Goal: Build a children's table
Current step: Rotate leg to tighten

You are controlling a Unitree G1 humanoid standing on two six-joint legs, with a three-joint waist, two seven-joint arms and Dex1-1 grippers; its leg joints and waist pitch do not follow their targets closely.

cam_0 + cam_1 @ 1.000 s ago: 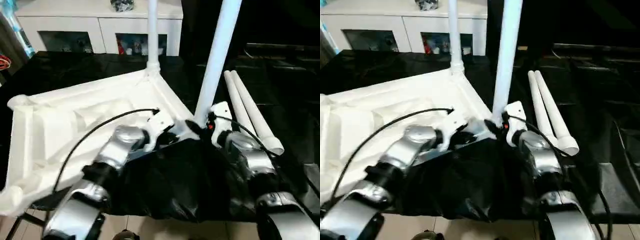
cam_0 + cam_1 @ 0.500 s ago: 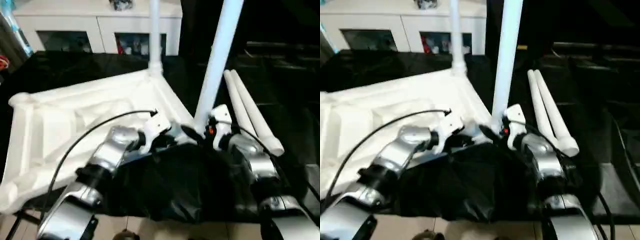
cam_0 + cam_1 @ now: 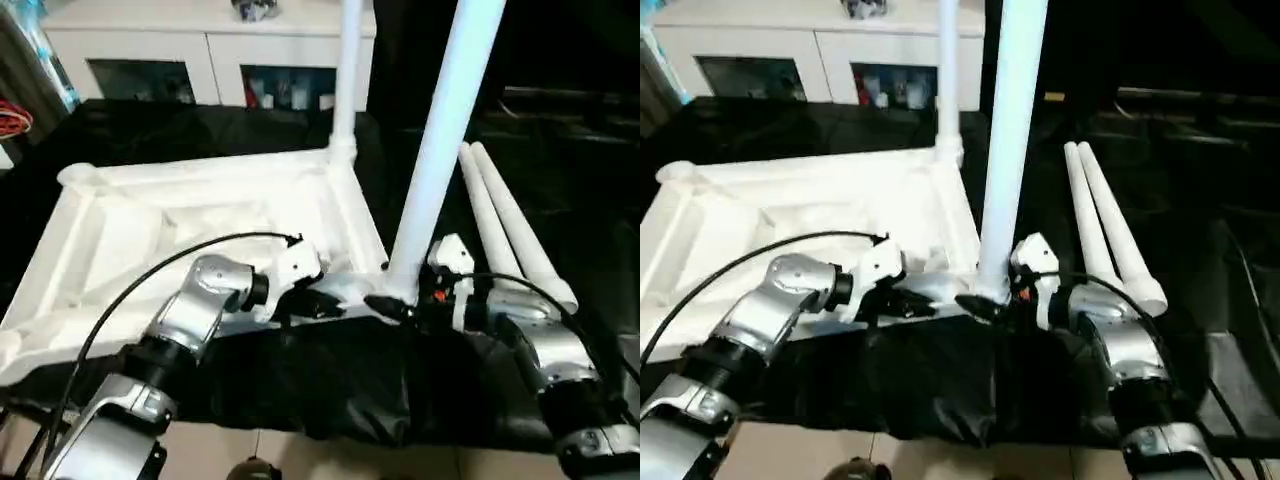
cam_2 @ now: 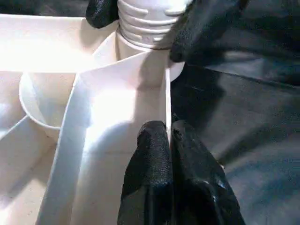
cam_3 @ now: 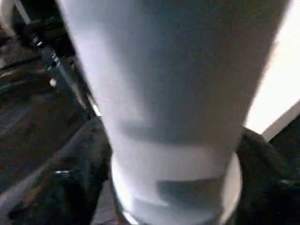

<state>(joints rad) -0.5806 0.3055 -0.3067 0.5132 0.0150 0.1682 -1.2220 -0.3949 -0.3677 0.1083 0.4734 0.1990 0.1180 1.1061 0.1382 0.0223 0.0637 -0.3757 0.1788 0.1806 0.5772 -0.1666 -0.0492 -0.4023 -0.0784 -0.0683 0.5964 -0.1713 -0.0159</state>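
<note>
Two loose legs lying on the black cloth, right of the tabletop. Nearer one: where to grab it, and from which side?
Grip the nearer loose leg mid-shaft, coming from above with the jaws across its width. It lies flat on the black cloth, round and tapered, beside the second loose leg. That neighbour blocks one side, so start at the wide near end, where the pair looks slightly more spread.

My forearms are silver with black joints. White wrist housings; black cable loops over the left arm (image 3: pixel 190 310). Pincer fingers (image 4: pixel 154 178) black.
</note>
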